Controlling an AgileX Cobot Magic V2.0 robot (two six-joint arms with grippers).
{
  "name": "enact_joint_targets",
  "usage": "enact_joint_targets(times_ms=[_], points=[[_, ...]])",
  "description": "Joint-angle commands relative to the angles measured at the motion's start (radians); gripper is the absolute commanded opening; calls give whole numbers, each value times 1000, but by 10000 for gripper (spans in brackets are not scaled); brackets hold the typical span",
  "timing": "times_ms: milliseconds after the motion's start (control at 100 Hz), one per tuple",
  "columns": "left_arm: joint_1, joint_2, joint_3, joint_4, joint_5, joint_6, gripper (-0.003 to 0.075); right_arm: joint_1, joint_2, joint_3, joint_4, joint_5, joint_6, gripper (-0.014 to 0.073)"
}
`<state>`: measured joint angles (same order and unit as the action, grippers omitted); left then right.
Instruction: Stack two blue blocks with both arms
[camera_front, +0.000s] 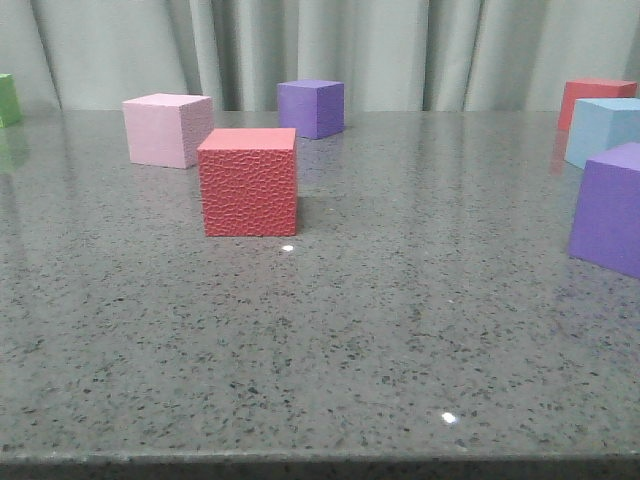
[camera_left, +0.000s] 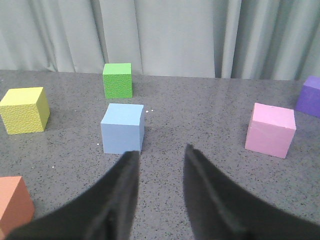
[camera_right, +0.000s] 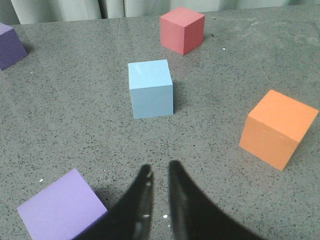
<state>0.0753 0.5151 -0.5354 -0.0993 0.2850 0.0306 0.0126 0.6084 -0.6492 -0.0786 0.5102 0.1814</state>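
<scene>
- The left tool (camera_left: 160, 155) hung high over the worktop (camera_left: 200, 130) with its black fingers parted and nothing between them, aimed at the first blue block (camera_left: 123, 128), which sat just ahead of the tips.
- That aim read as a line-up for a grasp: the gap between the fingers pointed just to one side of the cube, so I judged a small sideways shift was needed before closing in.
- Taking that first blue block as the landmark in the left wrist view: a green cube (camera_left: 118, 80) stood just behind it near the curtain, a yellow cube (camera_left: 25, 110) sat off to one side, and a pink cube (camera_left: 271, 130) lay well apart on the other side.
- The right tool (camera_right: 159, 172) was empty too, its fingers close together with only a thin slit showing, pointing toward the second blue block (camera_right: 150, 88), which sat clear ahead and untouched.
- Around that second block, a red cube (camera_right: 182, 30) stood beyond it, an orange cube (camera_right: 277, 129) off to one side, and a purple cube (camera_right: 62, 210) right beside the tool's fingers.
- In the front view, only one blue block showed at the right edge, and neither tool was in sight.
- Both blue blocks stood flat on the worktop, far from each other, so stacking had not begun.
</scene>
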Motion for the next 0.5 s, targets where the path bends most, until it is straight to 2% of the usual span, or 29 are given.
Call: enact_joint_targets(times_ms=[0,90,160,490], points=[[1,9,-41,-9,-83,-1,434,-4,7,-37,-6,-69,-2,353],[1,9,-42,-9,-84,-1,550,-4,7,-37,-6,-64,-2,495],[1,9,-42,-9,-91,-1,578,-4,7,-37,-6,-63,-2,552],[1,9,-42,-10,-127,-1,565,-4,7,-37,-6,-117,-2,558]])
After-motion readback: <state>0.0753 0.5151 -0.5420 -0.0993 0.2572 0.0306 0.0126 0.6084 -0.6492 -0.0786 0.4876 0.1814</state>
